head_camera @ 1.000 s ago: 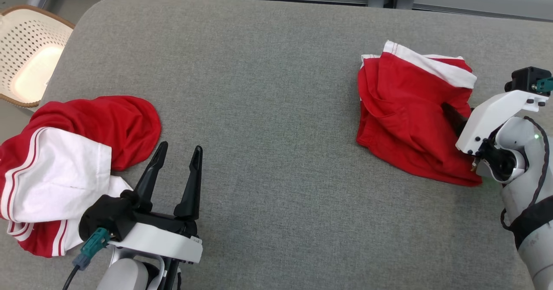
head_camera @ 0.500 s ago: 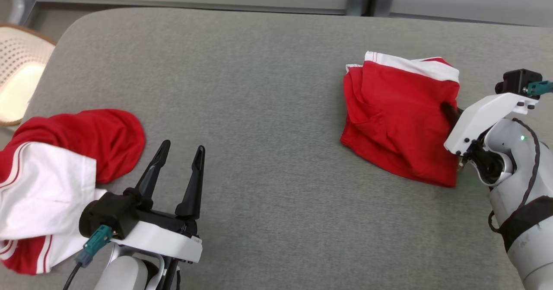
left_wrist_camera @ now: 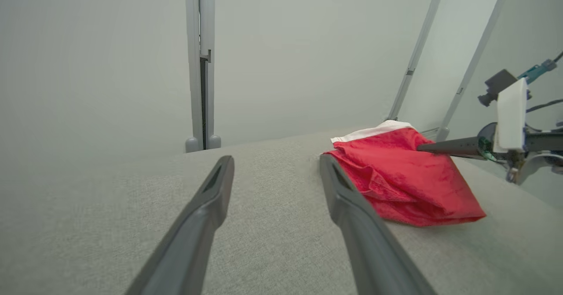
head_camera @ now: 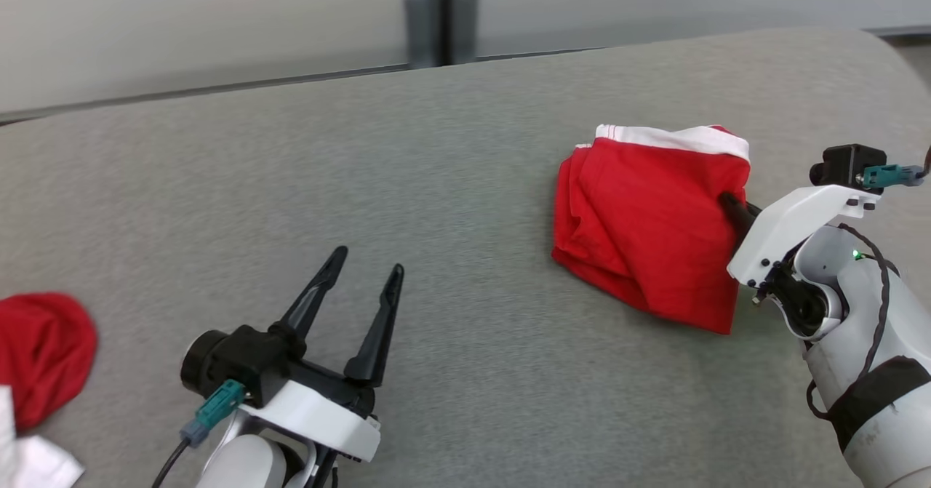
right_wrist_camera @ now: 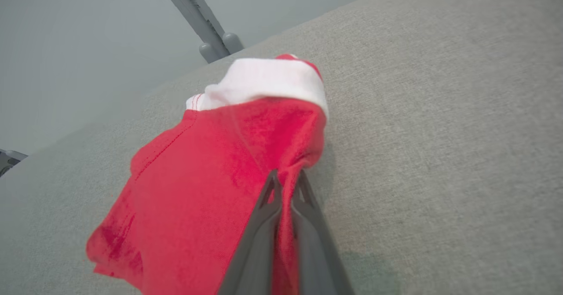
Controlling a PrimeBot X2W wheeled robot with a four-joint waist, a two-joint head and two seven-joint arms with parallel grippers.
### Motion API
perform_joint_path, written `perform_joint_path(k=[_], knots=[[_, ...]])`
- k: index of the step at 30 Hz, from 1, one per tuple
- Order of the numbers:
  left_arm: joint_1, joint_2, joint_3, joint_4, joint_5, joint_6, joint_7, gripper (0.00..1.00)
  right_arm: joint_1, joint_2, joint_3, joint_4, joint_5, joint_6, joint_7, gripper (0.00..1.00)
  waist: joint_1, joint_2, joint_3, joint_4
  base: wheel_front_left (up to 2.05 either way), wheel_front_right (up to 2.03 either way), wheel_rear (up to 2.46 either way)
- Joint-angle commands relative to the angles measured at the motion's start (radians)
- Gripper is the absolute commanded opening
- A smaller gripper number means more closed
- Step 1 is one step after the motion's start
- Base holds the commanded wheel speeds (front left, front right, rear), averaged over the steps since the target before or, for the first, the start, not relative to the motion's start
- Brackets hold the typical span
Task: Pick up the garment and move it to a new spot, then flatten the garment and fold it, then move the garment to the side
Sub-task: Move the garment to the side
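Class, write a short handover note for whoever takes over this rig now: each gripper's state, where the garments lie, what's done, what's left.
Right gripper: shut on the red garment, pinching its right edge.
Left gripper: open, empty, over the grey surface left of that garment.
Red garment: folded at the surface's right, white band on the far side.
Second red garment: at the left edge, untouched.
Done: garment folded, grip taken. Left: finish moving it aside, let go.
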Motion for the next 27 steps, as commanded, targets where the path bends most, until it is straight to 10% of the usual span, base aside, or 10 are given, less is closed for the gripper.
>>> perform_joint_path(k=[1,14,27], knots=[[-0.022,0.004,-0.014,-0.006,0.008,-0.007,0.007,1.0,0.015,-0.002,0.013,-0.013,0.018,0.0,-0.011,0.0,0.0,-0.0001,-0.014,-0.115,0.0,0.0,0.0],[-0.063,0.024,-0.077,-0.024,0.023,-0.017,0.052,1.0,-0.026,-0.026,0.093,-0.036,0.06,0.0,-0.061,0.0,0.0,-0.0001,0.051,-0.261,0.0,0.0,0.0],[-0.137,0.078,-0.113,-0.09,0.03,-0.025,0.113,1.0,-0.306,-0.144,0.2,0.178,-0.088,0.0,-0.167,0.0,0.0,-0.0001,0.233,-0.202,0.0,0.0,0.0]])
